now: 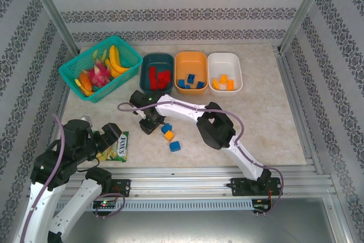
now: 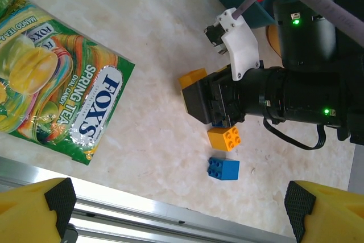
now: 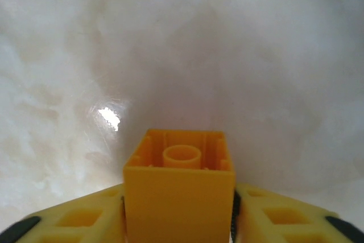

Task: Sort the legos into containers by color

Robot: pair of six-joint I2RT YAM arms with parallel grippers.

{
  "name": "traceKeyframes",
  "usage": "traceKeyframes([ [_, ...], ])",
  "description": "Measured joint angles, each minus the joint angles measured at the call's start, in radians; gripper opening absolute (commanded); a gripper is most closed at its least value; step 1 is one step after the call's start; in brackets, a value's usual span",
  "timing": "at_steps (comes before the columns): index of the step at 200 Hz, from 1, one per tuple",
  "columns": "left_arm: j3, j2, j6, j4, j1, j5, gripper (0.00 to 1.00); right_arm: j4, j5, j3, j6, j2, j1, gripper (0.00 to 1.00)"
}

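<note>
While the left gripper [image 2: 182,209] hangs wide open beside the green Fox's candy packet [image 2: 62,101], the right gripper [image 3: 179,211] is clamped on an orange-yellow lego [image 3: 179,194] low over the table [image 1: 267,118], in front of the teal bin [image 1: 143,72]. The held brick looks squarish, with no clear long axis, and its hollow underside points up in the right wrist view. A loose orange brick [image 2: 224,138] and a blue brick [image 2: 223,169] lie on the table near that gripper.

You saw tabletop [image 3: 239,49]: marble-look, smooth, glossy, glare spot. Orange-yellow brick [image 3: 179,197]: smooth moulded plastic, slight sheen. Candy packet [image 2: 62,95]: shiny crinkled film. Frame rail [image 1: 187,174]: brushed metal. Your left gripper [image 2: 179,203] fingers [image 2: 28,211]: matt yellow plastic.
</note>
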Motion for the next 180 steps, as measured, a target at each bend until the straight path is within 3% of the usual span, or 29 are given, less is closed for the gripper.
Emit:
traceKeyframes([
  [30, -0.009, 0.006, 0.003, 0.008, 0.0, 0.029, 0.95, -0.003, 0.008, 0.024, 0.02, 0.0, 0.0, 0.25],
  [60, -0.009, 0.045, 0.016, 0.069, 0.0, 0.071, 0.95, -0.004, 0.02, 0.011, 0.037, -0.037, -0.01, 0.25],
  [86, -0.004, 0.133, 0.023, 0.186, 0.0, 0.123, 0.95, 0.002, 0.03, -0.063, 0.071, -0.177, -0.064, 0.25],
  [107, 0.011, 0.252, 0.023, 0.331, -0.002, 0.172, 0.95, 0.02, 0.035, -0.128, 0.106, -0.335, -0.177, 0.25],
  [134, 0.063, 0.446, 0.023, 0.514, -0.034, 0.199, 0.94, 0.06, 0.038, -0.189, 0.165, -0.492, -0.394, 0.24],
  [158, 0.122, 0.593, 0.03, 0.629, -0.084, 0.2, 0.95, 0.084, 0.041, -0.216, 0.211, -0.513, -0.568, 0.24],
  [180, 0.201, 0.723, 0.042, 0.715, -0.138, 0.2, 0.95, 0.087, 0.035, -0.208, 0.237, -0.461, -0.661, 0.23],
])
